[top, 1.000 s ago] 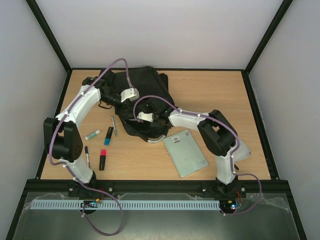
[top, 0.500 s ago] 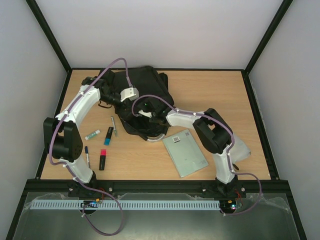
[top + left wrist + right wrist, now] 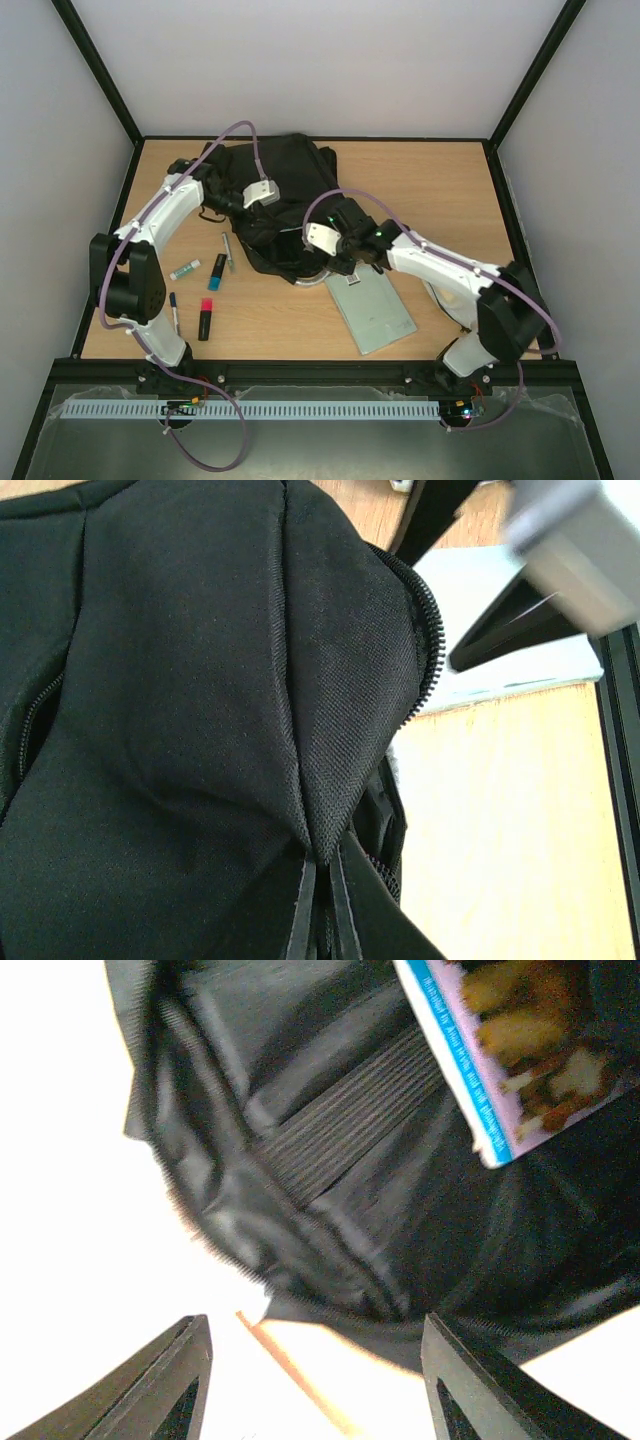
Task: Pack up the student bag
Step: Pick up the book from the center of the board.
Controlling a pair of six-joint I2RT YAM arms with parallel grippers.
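The student bag (image 3: 285, 190) is a large black backpack lying at the back middle of the table, its zip opening facing the near side. My left gripper (image 3: 272, 203) is shut on a fold of the bag's fabric (image 3: 322, 840) and holds the flap by the zip up. My right gripper (image 3: 338, 258) is open and empty, just outside the bag's mouth, above the table edge of the opening. In the right wrist view its fingers (image 3: 185, 1375) stand wide apart before the opening (image 3: 400, 1210), and a book with a blue spine (image 3: 510, 1050) lies inside the bag.
A grey-green notebook (image 3: 370, 305) lies right of the bag's mouth, under the right wrist. Left of the bag lie a pen (image 3: 228, 251), a glue stick (image 3: 185, 269), a blue highlighter (image 3: 217, 271), a red highlighter (image 3: 205, 318) and a blue pen (image 3: 174, 312).
My right gripper has drawn back out of the bag's mouth toward the near side, and its arm has swung out to the right. The left gripper keeps hold of the bag.
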